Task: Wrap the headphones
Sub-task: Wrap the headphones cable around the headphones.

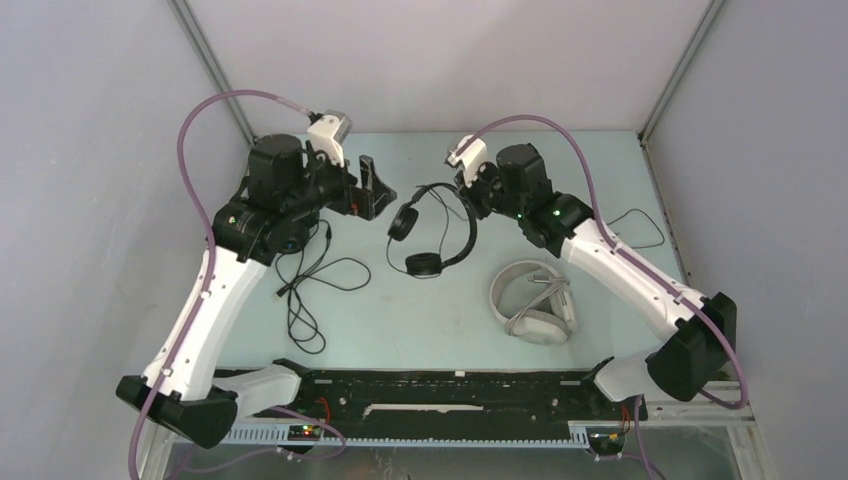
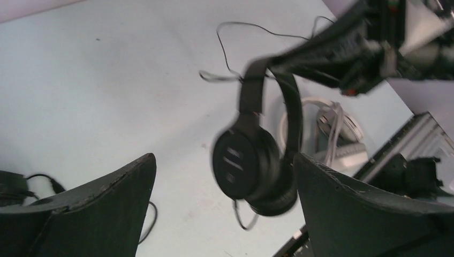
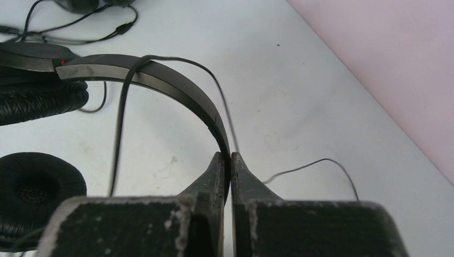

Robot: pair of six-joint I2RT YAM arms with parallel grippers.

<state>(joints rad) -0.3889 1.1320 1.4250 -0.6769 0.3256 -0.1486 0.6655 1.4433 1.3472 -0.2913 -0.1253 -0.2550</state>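
The white headphones lie on the pale table [image 1: 420, 335], in front of the two arms. Nearest to the arm bases, on the right side, the white headset [image 1: 540, 325] lies flat with its grey cable gathered inside its band; no gripper touches it. On the left side a black cable [image 1: 305, 272] makes loops on the table and runs up under the left arm, which hides where it ends.

Further back, in the middle, is the thin headset [image 1: 423, 264], black, with its band bent in an open arc. The right gripper [image 3: 230, 158] is clamped on this band, its fingers pressed together with only the band between them. A black cord crosses over the band close to the fingertips.

The left gripper [image 2: 225, 160] stands wide apart and holds nothing. It is just to the left of the thin headset. In its own camera one ear cup shows between the fingers but beyond them, not touching. This ear cup carries two pale bars, too blurred to read as letters. The cups hang above the table.

At the top edge of the right wrist view a dark object with cords is cut off.
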